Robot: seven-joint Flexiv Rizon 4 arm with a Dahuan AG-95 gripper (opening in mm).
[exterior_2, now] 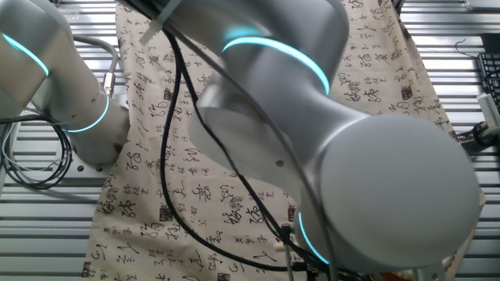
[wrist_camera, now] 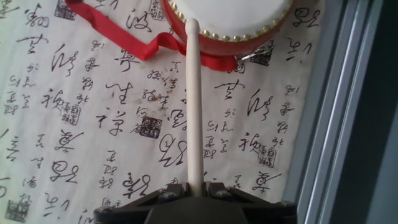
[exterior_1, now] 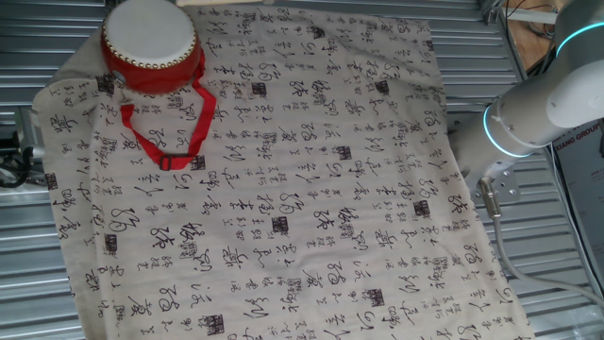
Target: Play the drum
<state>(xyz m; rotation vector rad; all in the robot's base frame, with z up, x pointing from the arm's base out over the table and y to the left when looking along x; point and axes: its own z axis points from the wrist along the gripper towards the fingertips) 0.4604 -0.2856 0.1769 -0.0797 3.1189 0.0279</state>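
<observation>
The drum [exterior_1: 151, 42] has a red body and a cream-white head and stands at the far left corner of the cloth. Its red strap [exterior_1: 170, 127] with a buckle lies in front of it. In the hand view the drum [wrist_camera: 227, 18] is at the top edge, with the strap [wrist_camera: 124, 34] trailing left. My gripper [wrist_camera: 195, 190] is shut on a thin pale wooden stick [wrist_camera: 194, 106]. The stick points at the drum, and its tip overlaps the near rim in the picture. Whether it touches, I cannot tell. The gripper is out of view in both fixed views.
A beige cloth printed with black calligraphy [exterior_1: 283, 189] covers the table. Ribbed metal [exterior_1: 57, 302] surrounds it. The arm's grey links [exterior_1: 538, 109] stand at the right edge. In the other fixed view the arm [exterior_2: 312, 140] and its cables block most of the scene.
</observation>
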